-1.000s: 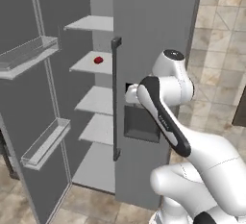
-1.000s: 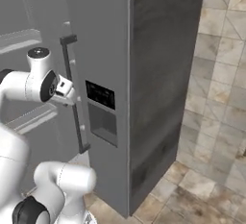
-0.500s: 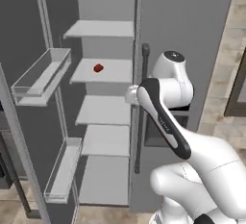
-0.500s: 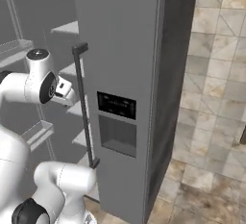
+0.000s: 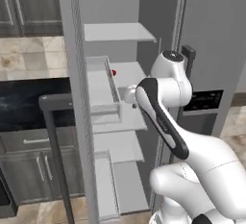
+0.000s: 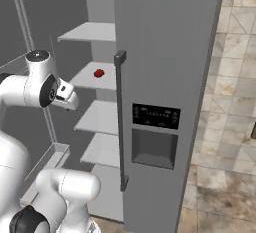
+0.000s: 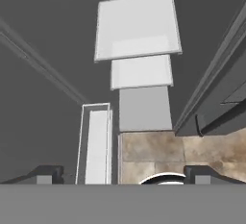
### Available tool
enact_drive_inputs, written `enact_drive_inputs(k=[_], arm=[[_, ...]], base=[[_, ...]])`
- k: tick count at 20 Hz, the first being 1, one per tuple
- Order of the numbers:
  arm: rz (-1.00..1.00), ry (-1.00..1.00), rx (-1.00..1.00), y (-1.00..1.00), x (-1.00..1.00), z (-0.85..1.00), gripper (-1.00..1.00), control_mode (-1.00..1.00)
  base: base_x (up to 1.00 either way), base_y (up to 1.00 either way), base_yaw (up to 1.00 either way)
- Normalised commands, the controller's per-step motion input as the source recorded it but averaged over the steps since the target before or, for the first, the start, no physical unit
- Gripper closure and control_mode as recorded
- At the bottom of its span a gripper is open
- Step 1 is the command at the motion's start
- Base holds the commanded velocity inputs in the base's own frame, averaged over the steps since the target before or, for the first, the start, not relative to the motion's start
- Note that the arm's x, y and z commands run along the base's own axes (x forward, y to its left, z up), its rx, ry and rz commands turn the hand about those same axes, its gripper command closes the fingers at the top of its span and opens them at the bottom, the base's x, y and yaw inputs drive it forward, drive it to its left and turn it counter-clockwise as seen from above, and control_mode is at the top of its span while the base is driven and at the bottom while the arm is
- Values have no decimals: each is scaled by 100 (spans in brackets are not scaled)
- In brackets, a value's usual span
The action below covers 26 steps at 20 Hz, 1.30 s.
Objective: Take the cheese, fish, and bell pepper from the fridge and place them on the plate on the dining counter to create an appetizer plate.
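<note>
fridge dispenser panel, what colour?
Black, set in the grey fridge door; the dispenser panel shows best in the right base view.

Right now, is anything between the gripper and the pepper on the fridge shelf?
Nothing visible. The fridge door is open and the pepper sits alone on its shelf, with the open gripper pointing down, not at it.

1. Fridge (image 6: 165, 52): tall grey steel unit; its left door (image 5: 77, 98) is swung open and carries pale door bins, while the right door is shut, with a black dispenser panel (image 6: 155, 117) and a long dark bar handle (image 6: 120, 122).
2. Shelves (image 6: 102, 117): pale grey, stacked one above another inside the open compartment.
3. Bell pepper (image 6: 99, 73): small rounded dark-red blob resting on the second shelf from the top, toward the back.
</note>
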Motion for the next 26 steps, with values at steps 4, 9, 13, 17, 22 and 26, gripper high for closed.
enact_drive_inputs(k=[4, 9, 13, 17, 22, 26], arm=[[0, 0, 0, 0, 0, 0, -100, 100], [0, 0, 0, 0, 0, 0, -100, 100], [0, 0, 0, 0, 0, 0, -100, 100], [0, 0, 0, 0, 0, 0, -100, 100], [2, -1, -1, 22, 48, -2, -100, -100], [16, -5, 0, 14, 80, -7, -100, -100]], base=[[83, 6, -35], [84, 0, -27], [95, 3, -17], [80, 17, -2], [0, 0, 0], [0, 0, 0]])
